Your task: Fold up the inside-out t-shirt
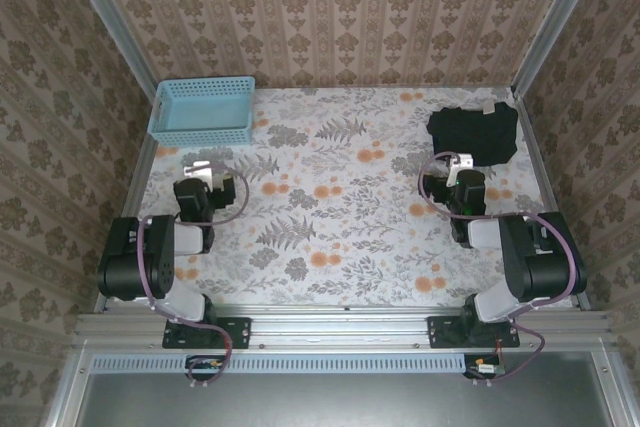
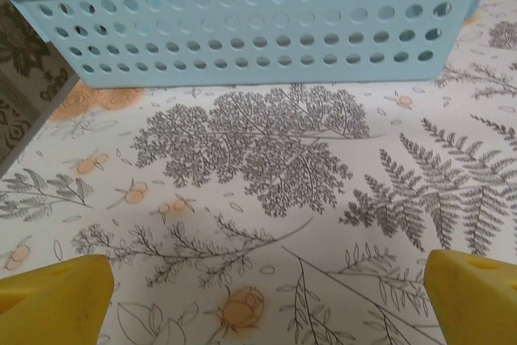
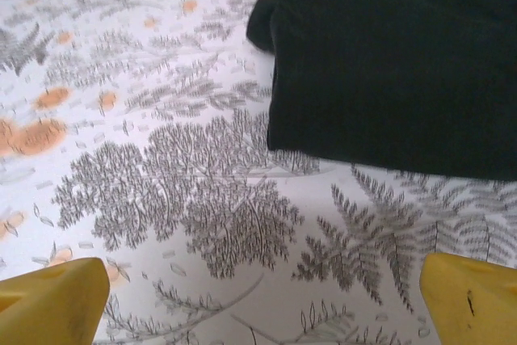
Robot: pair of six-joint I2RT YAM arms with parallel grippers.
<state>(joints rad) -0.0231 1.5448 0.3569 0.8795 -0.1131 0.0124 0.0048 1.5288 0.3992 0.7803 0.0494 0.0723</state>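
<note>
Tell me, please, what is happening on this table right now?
Nothing is being handled yet. The black t-shirt to be folded lies in a compact bundle at the far right corner of the table, untouched. The right pincer hangs open just short of the shirt's near edge, holding nothing. The left pincer, also open and empty, faces the light blue basket at the far left.

1. Inside-out t-shirt [image 3: 396, 62]: black cloth, matt, soft, with a fine knit grain.
2. Basket [image 2: 258, 30]: light blue plastic, smooth, faintly glossy, walls pierced with rows of round holes.
3. Table [image 1: 330, 237]: flat covering printed with ferns and flowers, smooth and matt.
4. Left gripper [image 2: 266, 309] and right gripper [image 3: 262, 309]: fingertips [image 2: 52, 300] yellow, matt, plastic-looking.
5. Front rail [image 1: 340, 327]: bare silver metal, satin finish.
6. Walls [image 1: 330, 7]: patterned paper, matt.
</note>
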